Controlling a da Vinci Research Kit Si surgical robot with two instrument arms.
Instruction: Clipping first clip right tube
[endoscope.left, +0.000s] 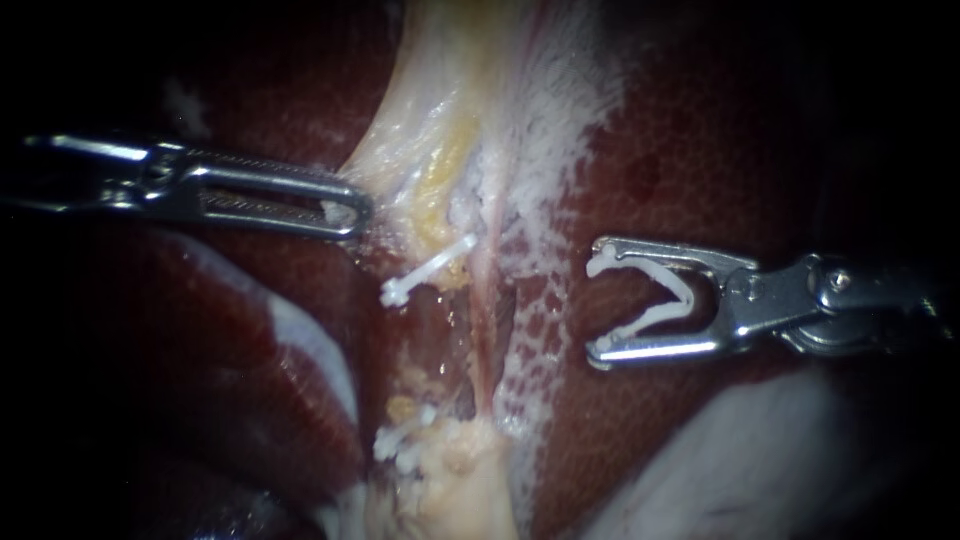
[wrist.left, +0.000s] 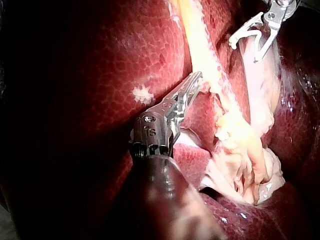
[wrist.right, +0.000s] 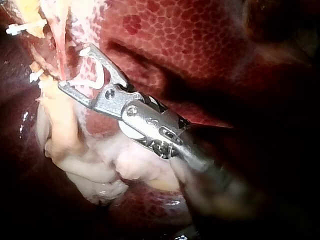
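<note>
My right instrument (endoscope.left: 597, 308) comes in from the right, its jaws wide apart and holding an open white clip (endoscope.left: 660, 300) seated against both. It stands off to the right of the thin pink right tube (endoscope.left: 487, 300), not touching it. In the right wrist view the jaw tips (wrist.right: 73, 67) lie close beside that tube (wrist.right: 60, 45). My left instrument (endoscope.left: 345, 212) has its slotted jaws shut on the edge of the pale yellowish tissue (endoscope.left: 420, 150), also seen in the left wrist view (wrist.left: 194, 84). A closed white clip (endoscope.left: 430, 268) crosses the left tube.
Dark red liver (endoscope.left: 700, 130) surrounds the field, with whitish mottled patches (endoscope.left: 545, 200) beside the tubes. Another white clip (endoscope.left: 400, 440) sits lower down by a lump of pale fatty tissue (endoscope.left: 460, 480). A pale fold (endoscope.left: 730, 460) lies under my right instrument.
</note>
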